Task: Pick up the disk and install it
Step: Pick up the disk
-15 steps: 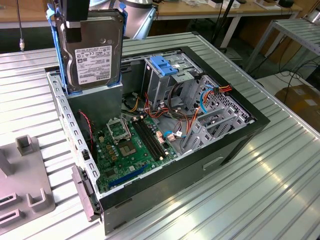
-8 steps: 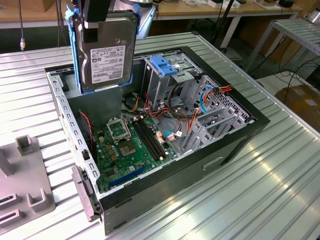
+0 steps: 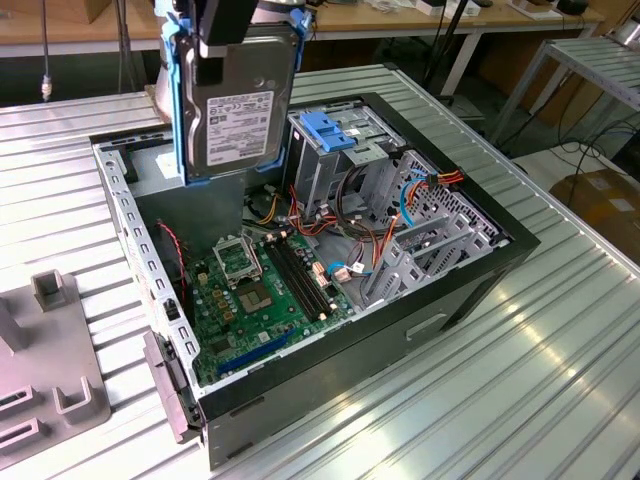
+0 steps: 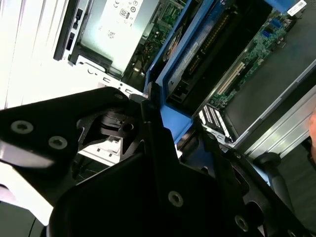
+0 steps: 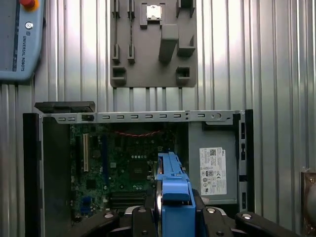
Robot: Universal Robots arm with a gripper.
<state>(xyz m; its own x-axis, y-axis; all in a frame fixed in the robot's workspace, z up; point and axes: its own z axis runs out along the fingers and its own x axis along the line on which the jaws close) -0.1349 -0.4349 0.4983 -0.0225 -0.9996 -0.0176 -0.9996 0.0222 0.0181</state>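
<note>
Disk (image 3: 240, 110) is gripped at its top edge by the closed fingers (image 3: 212, 62), hung upright with long axis vertical, apparently above and just beside the drive cage (image 3: 345, 150), to the exterior view's left.

The gripper (image 3: 222, 45) apparently holds the disk (image 3: 240, 115) upright above the case (image 3: 455, 300).

The hand (image 3: 222, 52) points straight down, clamped tight on the disk (image 3: 240, 115) at its top edge.
</note>
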